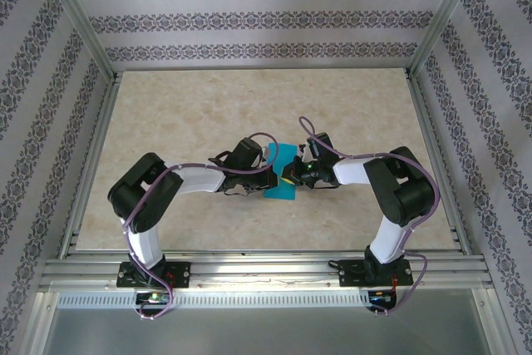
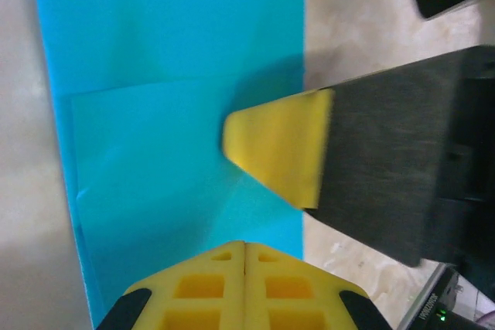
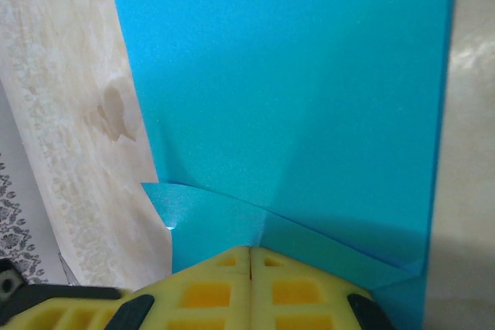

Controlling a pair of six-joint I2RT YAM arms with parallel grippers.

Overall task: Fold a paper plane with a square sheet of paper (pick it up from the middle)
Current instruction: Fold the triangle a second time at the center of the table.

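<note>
The teal-blue sheet of paper lies folded into a narrow strip on the table between the two arms. In the left wrist view the paper shows a folded flap with a crease across it. My left gripper is shut, its tips resting on the paper's near part. One yellow finger of the right gripper reaches in from the right and presses on the strip. In the right wrist view my right gripper is shut, its tips against a raised folded layer of the paper. From above, left gripper and right gripper meet over the strip.
The beige marbled tabletop surrounds the paper. Aluminium frame rails run along the near edge, and patterned walls close in the back and sides. Cables loop over both arms.
</note>
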